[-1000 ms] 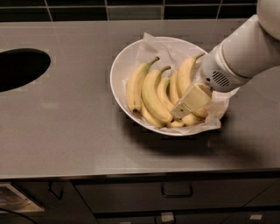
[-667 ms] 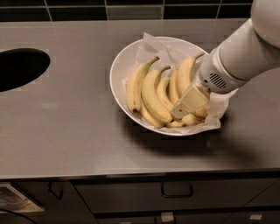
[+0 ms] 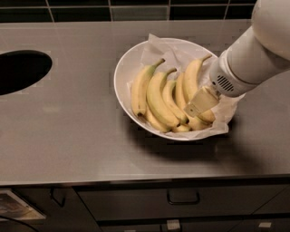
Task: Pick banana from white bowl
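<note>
The white bowl (image 3: 123,72), lined with crumpled white paper (image 3: 156,47), stands on the grey counter right of centre. Several yellow bananas lie in it side by side. The banana (image 3: 191,79) is the thick one on the right, with a pale yellow-tan stem pointing up and right. My gripper (image 3: 198,104) reaches in from the upper right. Its beige tip rests over the lower end of that banana, inside the bowl's right side. The banana's lower end is hidden behind the gripper.
Two bananas with darker stem tips (image 3: 158,62) lie left of the banana. A dark round opening (image 3: 20,70) sits in the counter at far left. The counter's front edge (image 3: 136,181) runs above drawers with a handle (image 3: 183,199). A dark tiled wall (image 3: 136,9) is behind.
The upper part of my arm has swung a little to the left. The gripper tip stays at about the same spot in the bowl. The bananas have not moved.
</note>
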Motion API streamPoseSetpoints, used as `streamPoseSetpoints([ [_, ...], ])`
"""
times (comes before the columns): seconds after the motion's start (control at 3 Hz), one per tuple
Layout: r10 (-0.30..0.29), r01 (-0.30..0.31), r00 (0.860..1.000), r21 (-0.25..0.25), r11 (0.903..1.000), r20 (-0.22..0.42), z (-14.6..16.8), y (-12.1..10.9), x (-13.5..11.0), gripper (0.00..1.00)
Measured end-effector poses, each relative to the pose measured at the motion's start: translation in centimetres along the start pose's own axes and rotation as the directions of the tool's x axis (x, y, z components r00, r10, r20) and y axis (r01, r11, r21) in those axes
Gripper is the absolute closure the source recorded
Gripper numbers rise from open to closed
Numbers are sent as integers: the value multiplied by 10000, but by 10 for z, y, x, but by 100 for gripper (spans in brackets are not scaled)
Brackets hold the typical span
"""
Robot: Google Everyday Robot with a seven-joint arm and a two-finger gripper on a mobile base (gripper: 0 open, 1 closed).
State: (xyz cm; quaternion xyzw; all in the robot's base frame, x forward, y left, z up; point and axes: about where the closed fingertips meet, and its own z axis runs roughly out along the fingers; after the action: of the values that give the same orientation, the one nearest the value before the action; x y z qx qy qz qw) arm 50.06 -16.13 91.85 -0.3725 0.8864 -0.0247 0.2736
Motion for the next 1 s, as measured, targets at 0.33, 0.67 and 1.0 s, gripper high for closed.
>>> streamPoseSetpoints([
  [0.33, 105, -104, 9999, 181, 9998, -46, 0, -2, -1, 28],
  [0.67, -77, 77, 10000, 82, 9999, 5, 4, 5, -9, 28],
  [1.0, -114, 114, 9999, 11, 9999, 81, 10, 7, -15, 28],
])
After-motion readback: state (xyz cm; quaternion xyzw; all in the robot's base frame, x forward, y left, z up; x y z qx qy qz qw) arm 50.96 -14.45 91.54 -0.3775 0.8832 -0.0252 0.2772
